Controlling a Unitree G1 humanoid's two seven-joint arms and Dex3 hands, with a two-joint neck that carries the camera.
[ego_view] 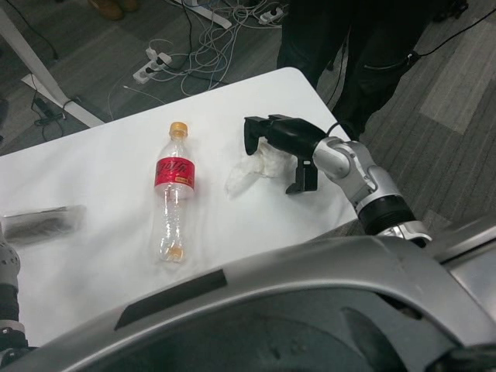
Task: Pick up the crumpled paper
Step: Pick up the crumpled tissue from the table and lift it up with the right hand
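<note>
Hovering right of frame centre, the right hand [280, 149] is seen half-curled over the crumpled paper [249, 172]; its grasp cannot be told, so fingers are best closed around the wad before lifting.

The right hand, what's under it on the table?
Under the right hand lies the crumpled paper, white, its left part sticking out onto the table. The hand covers the rest, so any grip can't be seen.

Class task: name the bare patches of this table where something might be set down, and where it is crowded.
Bare: the table left of the bottle, and the far corner beyond the right hand. Crowded: at the crumpled paper, where that hand sits.
</note>
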